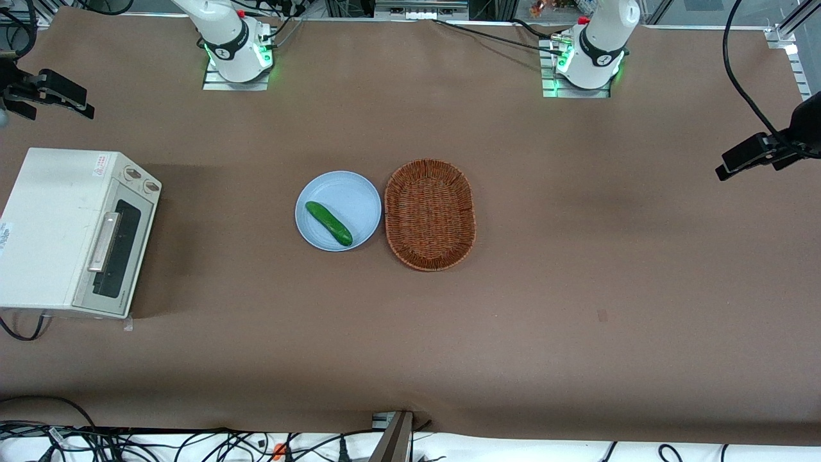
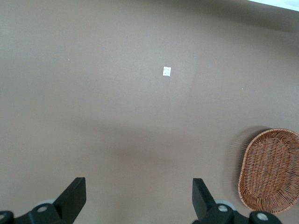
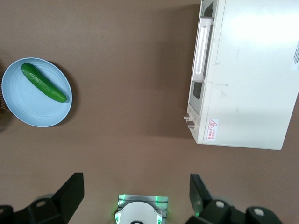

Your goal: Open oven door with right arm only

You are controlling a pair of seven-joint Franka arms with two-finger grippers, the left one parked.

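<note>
looks like a robotics lab setup, not a real kitchen. the table [image 1: 577, 333] is covered in one big brown sheet, with arm bases bolted to metal plates [image 1: 235, 82] and glowing green. loose cables [image 1: 192, 443] pile along the edge nearest the front camera. the gripper [image 3: 133, 198] hangs high over the table with its fingers spread apart. below it sit staged props: a toaster oven [image 3: 252, 74], a blue plate [image 3: 28, 109] with a cucumber [image 3: 44, 82], and a wicker basket [image 1: 430, 215] past the plate.
</note>
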